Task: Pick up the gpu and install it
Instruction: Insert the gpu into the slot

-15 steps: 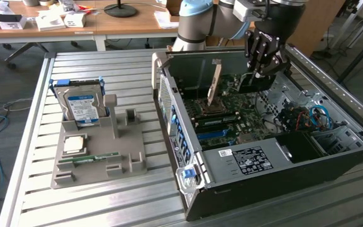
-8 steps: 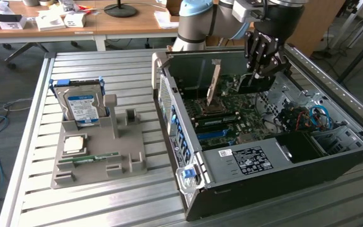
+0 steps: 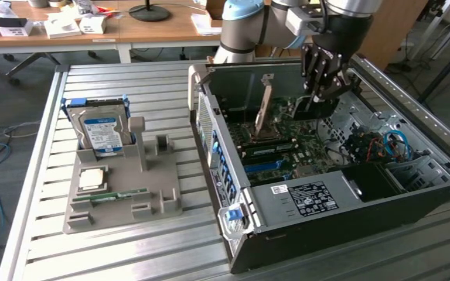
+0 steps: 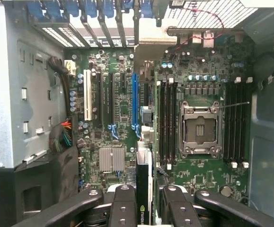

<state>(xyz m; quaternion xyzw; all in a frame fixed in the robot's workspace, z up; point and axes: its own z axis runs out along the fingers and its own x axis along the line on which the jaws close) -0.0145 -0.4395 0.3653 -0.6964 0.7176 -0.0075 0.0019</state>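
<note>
The black tool [image 3: 323,93] grips the thin dark rectangular gpu [image 4: 144,187] by its flat sides. Both hang above the green motherboard [image 4: 122,61].

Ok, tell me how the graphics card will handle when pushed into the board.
The graphics card, a thin board held edge-on in the gripper, is probably stiff and light. Held by one edge, it may tilt if pushed off-centre.
</note>
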